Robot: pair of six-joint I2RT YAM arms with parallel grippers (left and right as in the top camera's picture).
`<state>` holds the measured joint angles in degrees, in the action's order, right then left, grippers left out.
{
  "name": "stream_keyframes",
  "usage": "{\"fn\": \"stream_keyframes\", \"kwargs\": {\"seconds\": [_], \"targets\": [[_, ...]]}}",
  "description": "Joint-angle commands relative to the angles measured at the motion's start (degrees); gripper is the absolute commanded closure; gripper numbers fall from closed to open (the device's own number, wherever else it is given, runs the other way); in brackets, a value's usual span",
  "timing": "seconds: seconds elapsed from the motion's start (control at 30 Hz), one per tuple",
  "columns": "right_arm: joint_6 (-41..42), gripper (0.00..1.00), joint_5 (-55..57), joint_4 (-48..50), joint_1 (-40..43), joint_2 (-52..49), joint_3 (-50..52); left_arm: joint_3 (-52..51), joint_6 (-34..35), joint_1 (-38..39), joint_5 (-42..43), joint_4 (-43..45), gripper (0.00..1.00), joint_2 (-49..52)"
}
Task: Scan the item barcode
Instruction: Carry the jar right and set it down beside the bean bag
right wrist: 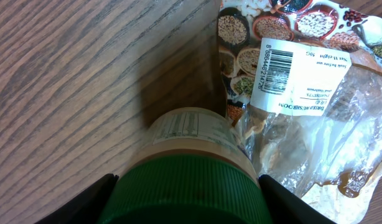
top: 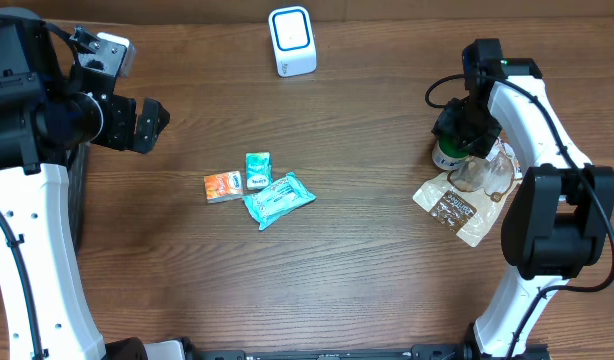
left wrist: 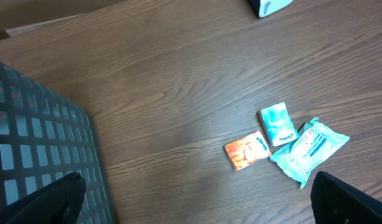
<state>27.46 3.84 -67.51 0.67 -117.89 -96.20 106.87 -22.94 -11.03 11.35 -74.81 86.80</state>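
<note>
My right gripper (top: 465,135) is shut on a jar with a green ribbed lid (right wrist: 188,186), one finger on each side of the lid. The jar (top: 448,156) stands on the table at the right, against a clear plastic food bag (top: 465,198) whose white barcode label (right wrist: 303,71) faces up. The white scanner with a blue ring (top: 292,40) stands at the far middle of the table and shows at the top edge of the left wrist view (left wrist: 269,6). My left gripper (top: 152,122) hangs open and empty over the left side.
An orange packet (top: 222,186), a small teal packet (top: 258,170) and a teal wipes pack (top: 278,199) lie together mid-table; they also show in the left wrist view, the orange one (left wrist: 246,151) nearest. A grey mesh basket (left wrist: 29,143) sits at the left edge.
</note>
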Motion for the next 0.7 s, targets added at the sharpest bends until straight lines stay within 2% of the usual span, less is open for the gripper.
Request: {"fn": "stream_keyframes", "kwargs": {"seconds": [0.0,0.17,0.23,0.37,0.57,0.67], "targets": [[0.61,0.35,0.52,0.15,0.07,-0.07,0.15,1.03,-1.29,-0.20,0.22,0.04,0.00,-0.24],[0.59,0.34,-0.61,0.35,0.04,-0.07,0.15,1.03,-1.29,-0.20,0.22,0.04,0.00,-0.24],[-0.11,0.25,-1.64,0.35,0.04,-0.07,0.13,1.03,-1.29,-0.20,0.22,0.04,0.00,-0.24],[-2.12,0.14,-2.47,-0.07,0.04,-0.07,0.13,1.03,-1.29,-0.20,0.22,0.04,0.00,-0.24],[-2.21,0.12,-2.49,-1.09,0.04,-0.04,-0.57,1.03,-1.29,-0.20,0.22,0.04,0.00,-0.24],[-2.21,0.05,-2.89,-4.66,0.04,0.07,-4.52,1.03,-1.29,-0.20,0.22,0.04,0.00,-0.24]]}}
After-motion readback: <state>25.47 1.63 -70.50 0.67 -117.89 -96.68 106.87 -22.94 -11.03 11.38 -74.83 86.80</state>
